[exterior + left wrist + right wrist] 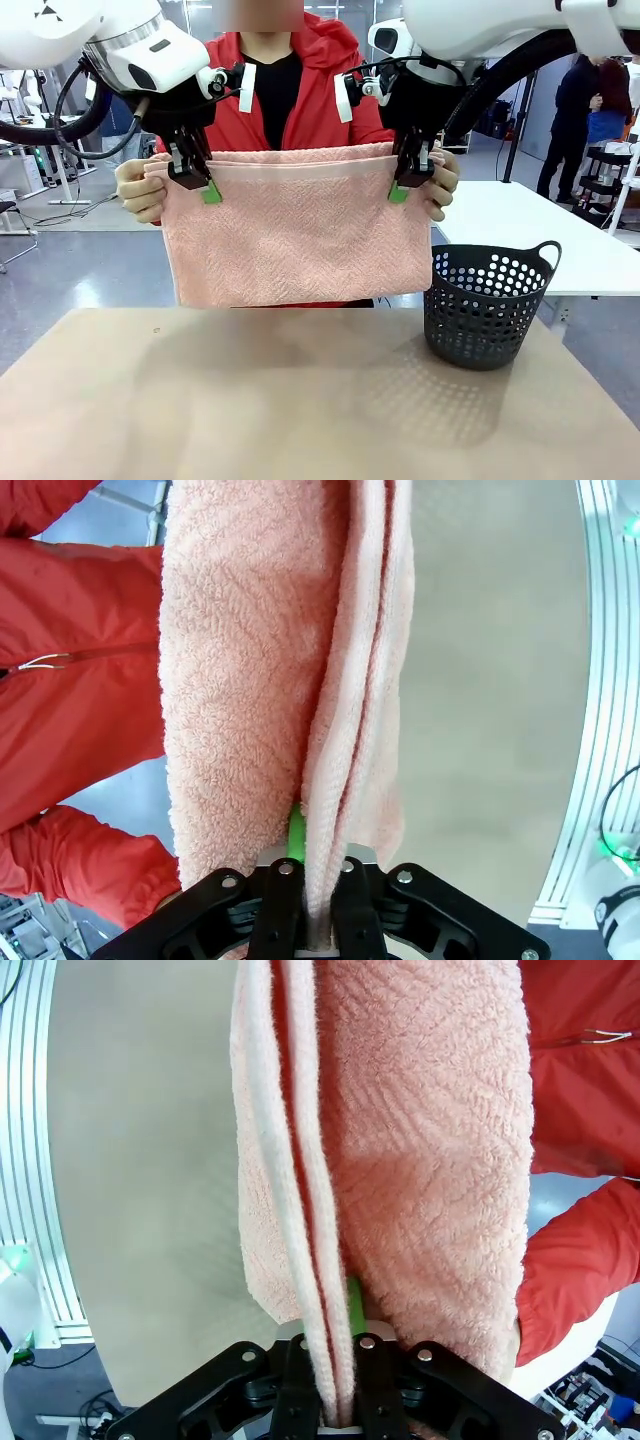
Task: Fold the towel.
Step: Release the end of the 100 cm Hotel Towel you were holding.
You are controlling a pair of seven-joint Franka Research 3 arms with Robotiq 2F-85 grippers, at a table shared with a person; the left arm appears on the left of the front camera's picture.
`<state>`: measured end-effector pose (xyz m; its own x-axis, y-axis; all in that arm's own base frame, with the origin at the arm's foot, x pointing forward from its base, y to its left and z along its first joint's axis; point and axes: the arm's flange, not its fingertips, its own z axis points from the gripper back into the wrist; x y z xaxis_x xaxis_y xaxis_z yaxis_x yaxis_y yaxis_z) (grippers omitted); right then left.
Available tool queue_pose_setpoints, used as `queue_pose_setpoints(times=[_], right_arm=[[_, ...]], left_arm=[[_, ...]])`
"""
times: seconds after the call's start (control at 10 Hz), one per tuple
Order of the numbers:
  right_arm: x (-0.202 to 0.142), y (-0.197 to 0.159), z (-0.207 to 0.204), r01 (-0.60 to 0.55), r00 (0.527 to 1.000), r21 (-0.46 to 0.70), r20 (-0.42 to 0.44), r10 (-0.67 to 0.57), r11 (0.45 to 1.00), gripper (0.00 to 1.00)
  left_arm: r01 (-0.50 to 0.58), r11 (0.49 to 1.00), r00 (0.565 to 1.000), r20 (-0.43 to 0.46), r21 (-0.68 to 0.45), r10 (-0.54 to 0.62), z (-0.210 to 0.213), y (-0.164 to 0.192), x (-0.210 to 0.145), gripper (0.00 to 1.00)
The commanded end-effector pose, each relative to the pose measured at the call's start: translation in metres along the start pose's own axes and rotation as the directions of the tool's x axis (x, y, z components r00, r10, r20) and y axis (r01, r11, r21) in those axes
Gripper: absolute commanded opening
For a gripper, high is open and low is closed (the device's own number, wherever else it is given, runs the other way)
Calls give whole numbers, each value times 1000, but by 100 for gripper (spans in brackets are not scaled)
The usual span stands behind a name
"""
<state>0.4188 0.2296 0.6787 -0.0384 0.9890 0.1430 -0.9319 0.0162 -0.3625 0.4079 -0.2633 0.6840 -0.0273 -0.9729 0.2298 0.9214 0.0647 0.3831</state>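
Left gripper (199,183) is clamped tight on the top edge of the towel (300,235) near one corner. The right gripper (407,182) is pinched on the same edge near the other corner. In both wrist views the doubled layers run straight between the fingers. The person's hands (140,190) grip the corners just outside each gripper. The pink towel hangs flat in the air above the table (250,400). A dark basket (488,308) sits on the table, off to the right.

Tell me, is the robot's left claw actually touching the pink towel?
Touching. The left wrist view shows the towel clamped in the left gripper.
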Motion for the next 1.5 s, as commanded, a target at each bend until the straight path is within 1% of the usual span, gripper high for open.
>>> queue_pose_setpoints(times=[0.0,0.1,0.2,0.3,0.4,0.5,0.6,0.7,0.8,0.9,1.0,1.1,1.2,1.3,1.4], right_arm=[[-1,1,1,-2,1000,-3,3,2,1000,33],[0,3,4,-1,1000,-14,-8,1,1000,43],[1,4,7,2,1000,-19,-7,-2,1000,62],[1,6,11,8,1000,-23,-4,-8,1000,73],[0,8,14,13,1000,-30,-1,-13,999,91],[-2,10,21,18,1000,-40,9,-18,999,100],[-3,11,33,32,999,-63,20,-31,998,100],[-8,13,54,69,997,-93,53,-64,993,100],[-20,13,80,166,984,-109,84,-158,980,97],[-41,18,114,255,957,-87,169,-238,963,100],[-64,25,139,352,920,-69,206,-332,933,100],[-92,28,152,488,866,-61,159,-474,871,100],[-120,31,159,602,792,-70,175,-584,795,100],[-145,37,163,703,702,-69,223,-676,708,100],[-157,44,165,776,628,-113,225,-744,621,100]], left_arm=[[-2,1000,1000,19,26,1,4,-1,-3,40],[-8,1000,1000,29,21,7,6,-1,-3,76],[-8,1000,999,38,27,7,8,-3,-2,44],[-3,999,999,38,40,1,10,-4,-2,100],[1,999,999,47,45,-3,14,-7,-1,80],[1,998,998,59,57,-4,21,-10,0,100],[-18,998,998,65,67,14,30,-11,1,100],[-69,994,995,83,85,62,48,-13,1,100],[-144,983,985,109,111,131,73,-14,-3,100],[-251,959,959,168,133,228,107,-18,-16,100],[-360,923,926,177,134,335,130,-22,-36,100],[-486,866,873,104,120,476,141,-22,-63,100],[-603,784,797,117,144,592,152,-25,-94,100],[-693,700,721,166,169,673,161,-32,-123,100],[-751,633,660,184,188,728,164,-39,-143,100]])
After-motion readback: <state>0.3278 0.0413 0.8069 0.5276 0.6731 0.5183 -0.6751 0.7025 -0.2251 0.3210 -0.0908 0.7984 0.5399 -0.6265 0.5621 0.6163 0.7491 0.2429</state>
